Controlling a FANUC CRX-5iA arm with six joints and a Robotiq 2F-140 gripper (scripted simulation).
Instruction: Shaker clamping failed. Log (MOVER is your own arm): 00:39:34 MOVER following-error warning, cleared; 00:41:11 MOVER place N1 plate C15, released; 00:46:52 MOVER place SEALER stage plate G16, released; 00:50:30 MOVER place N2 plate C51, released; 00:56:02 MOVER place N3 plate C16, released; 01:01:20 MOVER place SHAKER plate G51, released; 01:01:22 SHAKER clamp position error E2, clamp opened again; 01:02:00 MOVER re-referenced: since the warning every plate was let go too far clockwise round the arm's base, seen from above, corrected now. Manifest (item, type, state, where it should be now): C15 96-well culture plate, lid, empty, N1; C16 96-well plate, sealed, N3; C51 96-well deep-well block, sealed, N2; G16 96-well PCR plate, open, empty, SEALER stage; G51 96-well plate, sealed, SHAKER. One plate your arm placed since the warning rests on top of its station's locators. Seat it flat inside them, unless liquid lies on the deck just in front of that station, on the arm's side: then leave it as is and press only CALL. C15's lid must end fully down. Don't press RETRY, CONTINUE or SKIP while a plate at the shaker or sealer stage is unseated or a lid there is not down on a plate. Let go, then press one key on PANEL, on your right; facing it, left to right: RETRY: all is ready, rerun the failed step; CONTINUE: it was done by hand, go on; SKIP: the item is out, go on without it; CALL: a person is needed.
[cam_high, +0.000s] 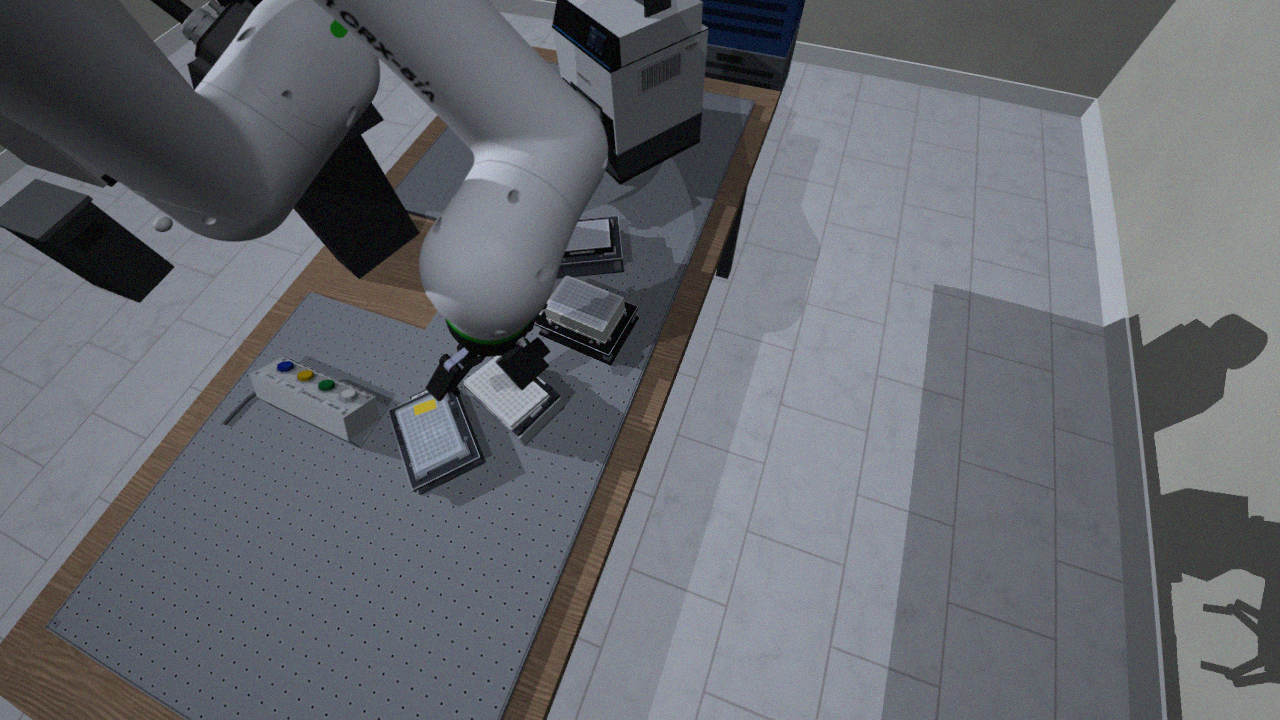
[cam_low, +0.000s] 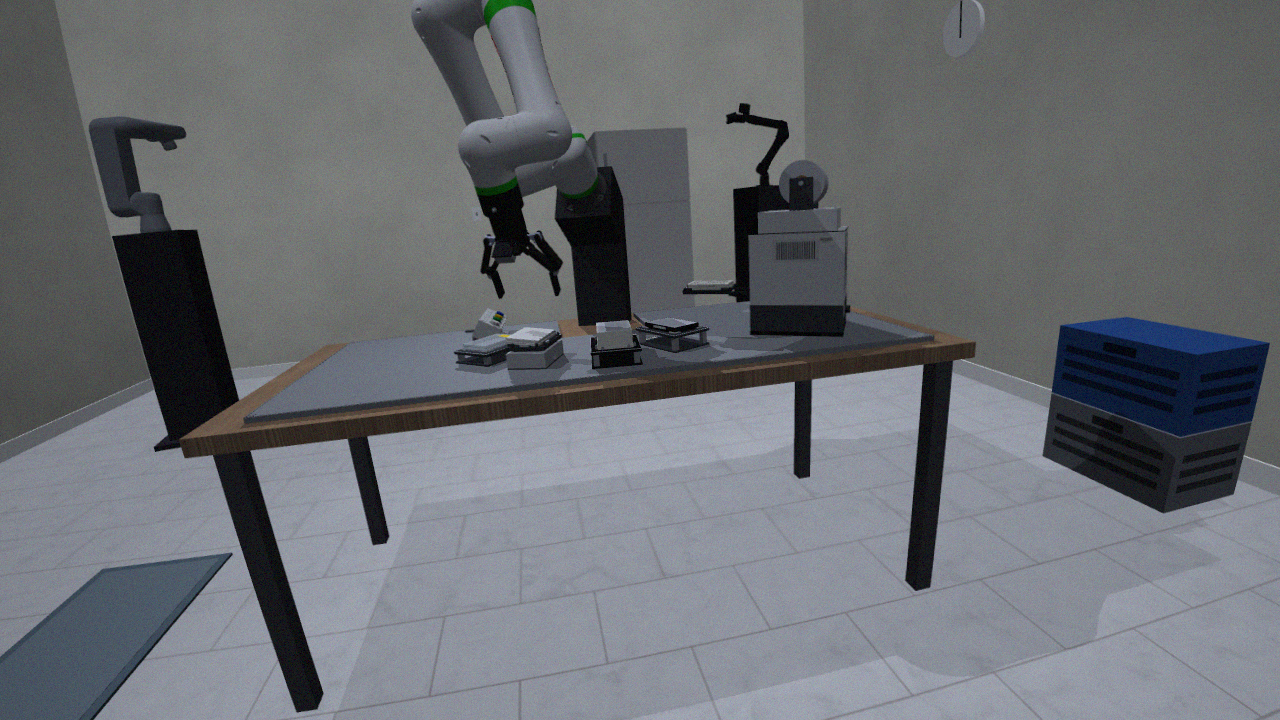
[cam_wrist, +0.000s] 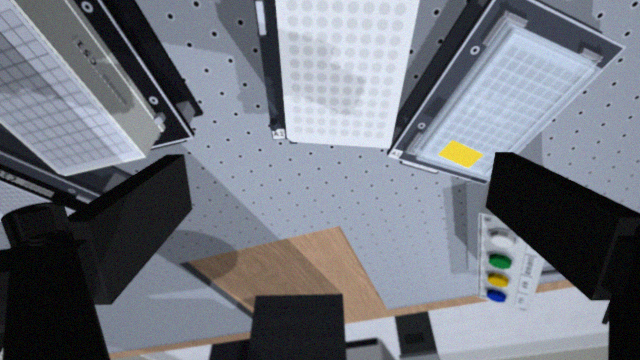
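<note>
My gripper (cam_low: 521, 269) hangs well above the deck with its black fingers spread fully apart and nothing between them. Below me lie three plates in a fan: the deep-well block (cam_wrist: 65, 95), tall and pale with a gridded seal, on my left; a white plate with round wells (cam_wrist: 345, 70) in the middle; and a translucent plate with a yellow tag (cam_wrist: 505, 100) in its dark nest on my right. The middle one, I judge, is the shaker's plate and the one to reseat: it looks skewed across its station, overhanging one side, though I cannot tell from here which locators it rides on. To do this well I should first check the grey pegboard deck (cam_wrist: 320, 180) on my side of it for liquid; I see only matte, dotted metal and shadow there. Then I would descend square to the plate's long sides, grip low, lift, twist back and lower flat. The panel (cam_wrist: 505, 267) with its four coloured keys waits beside the tagged plate.
</note>
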